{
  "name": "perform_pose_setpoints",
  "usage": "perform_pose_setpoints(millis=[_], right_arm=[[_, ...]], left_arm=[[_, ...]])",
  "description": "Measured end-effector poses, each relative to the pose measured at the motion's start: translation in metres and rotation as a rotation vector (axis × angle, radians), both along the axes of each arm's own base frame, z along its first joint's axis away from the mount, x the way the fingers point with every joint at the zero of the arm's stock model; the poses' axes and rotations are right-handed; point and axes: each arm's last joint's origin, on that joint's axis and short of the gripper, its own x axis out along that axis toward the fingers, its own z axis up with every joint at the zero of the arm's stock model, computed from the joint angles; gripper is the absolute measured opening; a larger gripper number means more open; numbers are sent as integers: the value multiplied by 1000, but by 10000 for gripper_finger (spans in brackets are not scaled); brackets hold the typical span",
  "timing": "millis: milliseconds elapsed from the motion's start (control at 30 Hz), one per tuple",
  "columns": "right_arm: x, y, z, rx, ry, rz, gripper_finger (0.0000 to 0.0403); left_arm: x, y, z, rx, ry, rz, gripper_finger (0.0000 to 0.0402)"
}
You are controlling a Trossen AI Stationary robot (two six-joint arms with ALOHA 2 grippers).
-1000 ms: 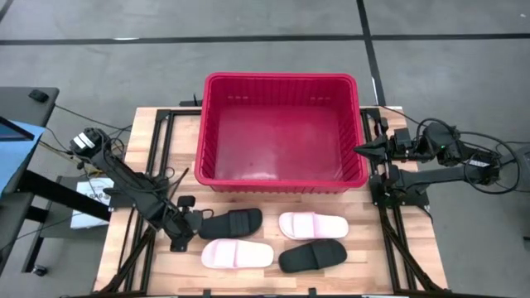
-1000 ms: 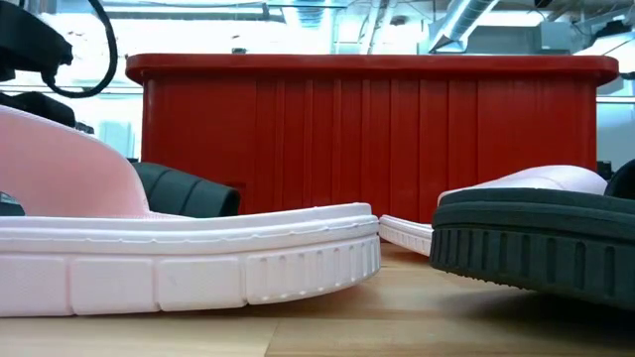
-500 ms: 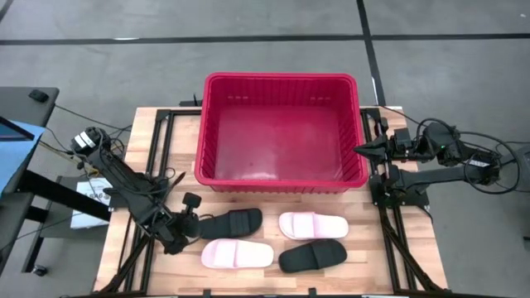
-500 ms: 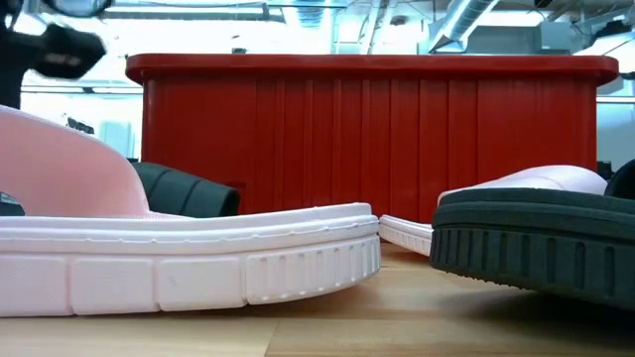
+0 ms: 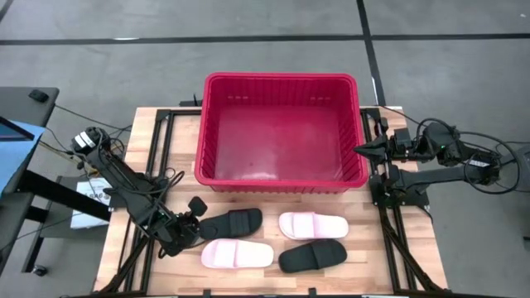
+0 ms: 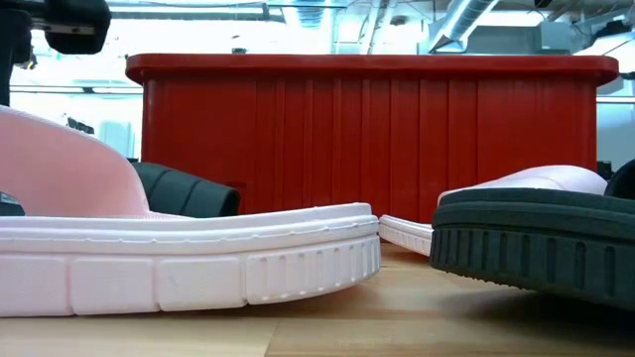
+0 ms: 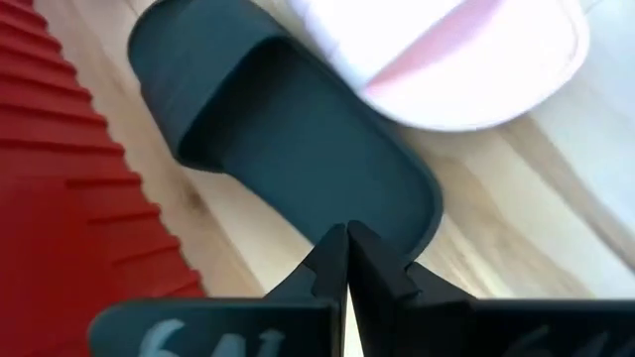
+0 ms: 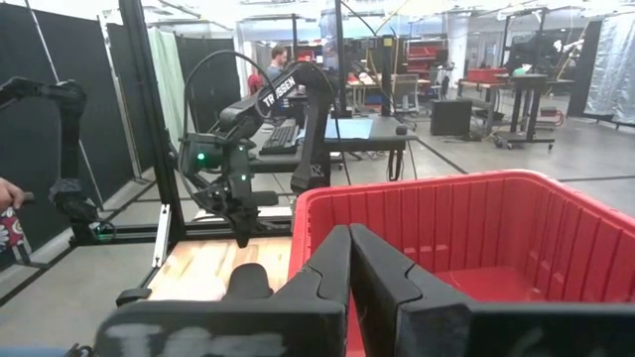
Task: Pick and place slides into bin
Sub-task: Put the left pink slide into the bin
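Four slides lie sole-down on the wooden table in front of the red bin (image 5: pixel 281 132): a black one (image 5: pixel 232 223), a pink one (image 5: pixel 313 224), a pink one (image 5: pixel 238 253) and a black one (image 5: pixel 312 257). My left gripper (image 5: pixel 195 220) is shut and stands over the heel end of the far black slide (image 7: pixel 278 139). It is well above the table (image 6: pixel 69 22). My right gripper (image 5: pixel 363 150) is shut and waits beside the bin's right wall (image 8: pixel 476 228).
The bin stands at the table's far side, its near wall (image 6: pixel 377 129) close behind the slides. Black frame rails run along both table sides (image 5: pixel 389 223). A person's hand (image 8: pixel 6 190) and another person show in the room beyond the table.
My left gripper has moved a little toward the table's right edge, closer to the far black slide's heel end, and is higher above the table. The slides have stayed where they were.
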Motion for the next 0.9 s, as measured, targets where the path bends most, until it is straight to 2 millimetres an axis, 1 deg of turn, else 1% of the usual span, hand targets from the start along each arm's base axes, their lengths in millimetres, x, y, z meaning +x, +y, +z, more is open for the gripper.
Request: perform_pose_setpoints(millis=[267,467,567,667,800,900], right_arm=[[0,0,0,0,0,0,0],[0,0,0,0,0,0,0],[0,0,0,0,0,0,0],[0,0,0,0,0,0,0],[0,0,0,0,0,0,0],[0,0,0,0,0,0,0]], left_arm=[[4,-6,2,-102,-16,-11,0],[4,-7,2,-113,-7,-20,0],[8,-11,1,-142,-28,-26,0],[13,-21,-9,-154,-3,-69,0],[20,-33,-27,-115,88,-103,0],[26,-44,-33,-94,112,-110,0]])
